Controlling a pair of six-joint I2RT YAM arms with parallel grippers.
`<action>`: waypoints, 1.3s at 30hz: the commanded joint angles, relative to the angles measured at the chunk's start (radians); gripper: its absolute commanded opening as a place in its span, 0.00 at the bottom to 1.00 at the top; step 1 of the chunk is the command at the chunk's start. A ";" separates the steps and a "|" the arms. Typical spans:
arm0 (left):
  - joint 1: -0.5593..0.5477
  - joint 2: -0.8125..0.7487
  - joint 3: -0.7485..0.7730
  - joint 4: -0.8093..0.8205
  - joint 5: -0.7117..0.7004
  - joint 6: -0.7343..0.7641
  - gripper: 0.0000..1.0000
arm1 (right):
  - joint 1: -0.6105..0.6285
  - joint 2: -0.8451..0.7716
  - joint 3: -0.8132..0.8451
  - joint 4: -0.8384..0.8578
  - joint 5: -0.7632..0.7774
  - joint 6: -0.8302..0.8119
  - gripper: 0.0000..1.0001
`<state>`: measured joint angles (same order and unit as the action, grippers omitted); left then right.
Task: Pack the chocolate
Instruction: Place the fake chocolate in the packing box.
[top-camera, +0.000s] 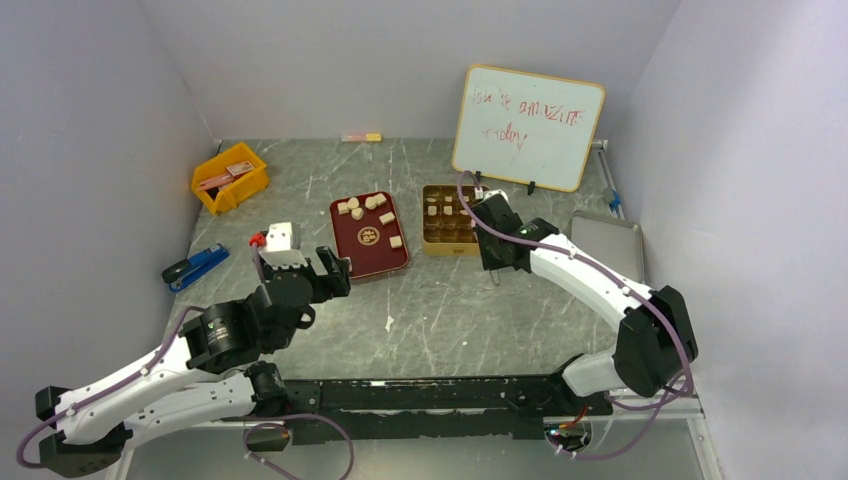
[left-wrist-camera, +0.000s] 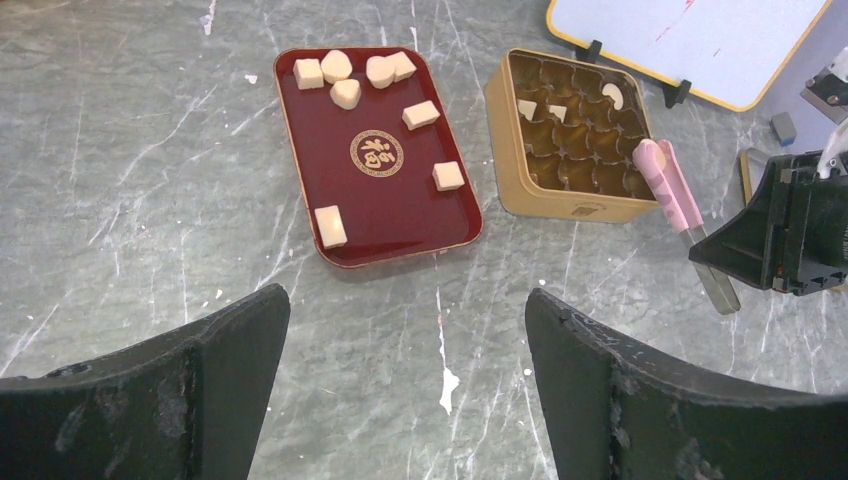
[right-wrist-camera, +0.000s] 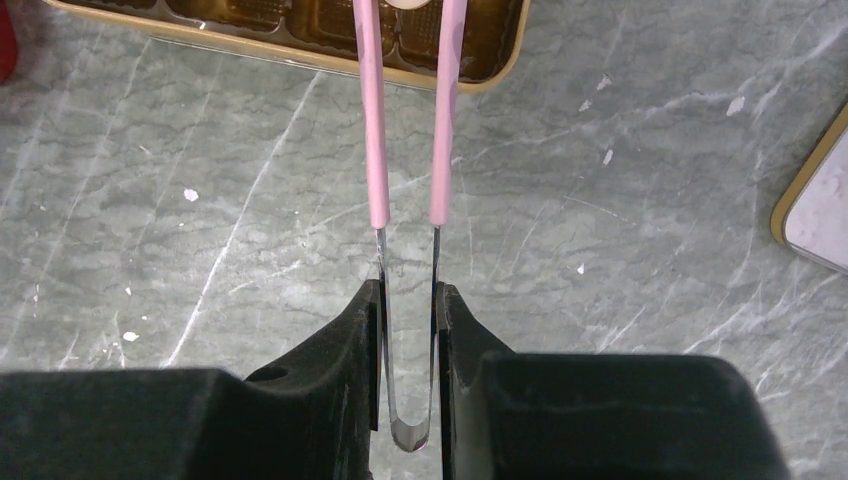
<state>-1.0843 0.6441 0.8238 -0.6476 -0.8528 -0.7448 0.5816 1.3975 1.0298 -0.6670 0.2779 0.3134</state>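
From the top camera, the chocolate (top-camera: 372, 203) is lying in two places. Loose pale pieces are resting on the red tray (top-camera: 366, 260) in the middle of the surface (top-camera: 450, 310), and some more are sitting in the cells of the gold tin (top-camera: 447, 247), just beside the tray on its right. The left gripper (top-camera: 335, 268) is hovering at the near left corner of the tray. The right gripper (top-camera: 492, 248) is hanging at the near right corner of the tin.

From the left wrist camera, the left gripper (left-wrist-camera: 405, 298) is standing wide open and is grasping nothing. The tray is lying straight ahead of it, with eight pieces scattered on it, most of them at the far end. The tweezers (left-wrist-camera: 662, 172) with pink tips are reaching to the near right corner of the tin.

From the right wrist camera, the right gripper (right-wrist-camera: 408, 300) is clenching the metal bend of the tweezers. Their long axis is pointing straight away from the gripper, and both pink arms are crossing the near rim of the tin. A pale bit is showing between the tips at the picture edge; I cannot tell whether a piece is being held there.

I am judging that the loose pieces are lying to the left of the tweezers, so the right arm is needing a swing leftward across the tin. The left gripper is nearer to the tray but is carrying no tool.
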 joint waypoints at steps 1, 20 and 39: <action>-0.005 -0.005 0.006 0.032 0.005 0.009 0.92 | -0.008 -0.053 -0.011 0.004 -0.006 0.022 0.02; -0.005 -0.024 -0.002 0.016 0.004 -0.001 0.92 | -0.008 -0.093 -0.065 -0.009 -0.013 0.051 0.07; -0.005 -0.023 -0.008 0.015 0.001 -0.006 0.92 | -0.009 -0.074 -0.064 0.018 -0.015 0.050 0.35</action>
<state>-1.0843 0.6296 0.8227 -0.6487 -0.8516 -0.7452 0.5766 1.3380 0.9531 -0.6865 0.2600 0.3569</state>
